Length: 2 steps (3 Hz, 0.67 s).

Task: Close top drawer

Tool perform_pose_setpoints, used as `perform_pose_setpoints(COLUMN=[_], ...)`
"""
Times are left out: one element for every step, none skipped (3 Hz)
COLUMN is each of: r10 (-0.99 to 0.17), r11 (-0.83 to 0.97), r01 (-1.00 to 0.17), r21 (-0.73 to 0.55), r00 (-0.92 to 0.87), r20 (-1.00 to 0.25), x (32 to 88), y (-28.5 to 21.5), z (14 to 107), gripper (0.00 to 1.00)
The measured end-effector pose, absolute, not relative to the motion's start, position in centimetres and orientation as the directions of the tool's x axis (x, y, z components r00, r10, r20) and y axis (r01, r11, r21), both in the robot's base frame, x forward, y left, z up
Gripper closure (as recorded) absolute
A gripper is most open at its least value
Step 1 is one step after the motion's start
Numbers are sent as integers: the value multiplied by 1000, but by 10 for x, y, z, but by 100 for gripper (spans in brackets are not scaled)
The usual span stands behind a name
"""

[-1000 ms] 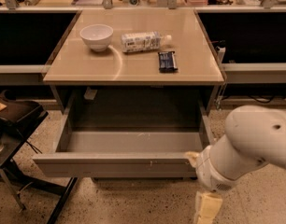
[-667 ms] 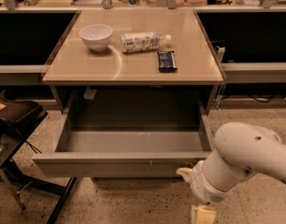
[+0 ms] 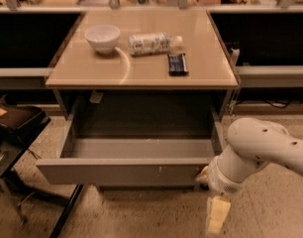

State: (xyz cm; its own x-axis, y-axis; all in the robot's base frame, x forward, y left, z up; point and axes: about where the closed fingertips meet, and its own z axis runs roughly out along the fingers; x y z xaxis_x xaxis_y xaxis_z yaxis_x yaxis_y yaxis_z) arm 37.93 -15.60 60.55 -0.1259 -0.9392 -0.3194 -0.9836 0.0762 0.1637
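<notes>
The top drawer [image 3: 117, 173] is a wide shallow grey metal drawer, pulled far out from under the tan table [image 3: 141, 73]. Its grey inside [image 3: 141, 148] holds nothing I can see. Small pale scratch marks [image 3: 159, 169] show on its flat front, right of centre. My white arm [image 3: 263, 148] reaches in from the right. Its wrist sits against the drawer front's right end. The gripper [image 3: 216, 214] hangs just below and in front of that right corner, pointing at the floor.
On the table top stand a white bowl [image 3: 102, 36], a plastic bottle lying on its side [image 3: 151, 42] and a dark snack bar [image 3: 177, 63]. A black stand [image 3: 18, 125] is close to the drawer's left end. Dark shelves flank the table.
The arm came down near the drawer's right corner. The drawer front has moved slightly in toward the table.
</notes>
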Motion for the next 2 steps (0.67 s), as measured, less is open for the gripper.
perform_pose_setpoints(r10=[-939,-929], r11=[76,172], r01=[-984,-977], r21=[164,129], r00=[-126,-205], r20=[-319,-309], x=[377,428], y=[-156,-182], z=[605,617], gripper=[0,0])
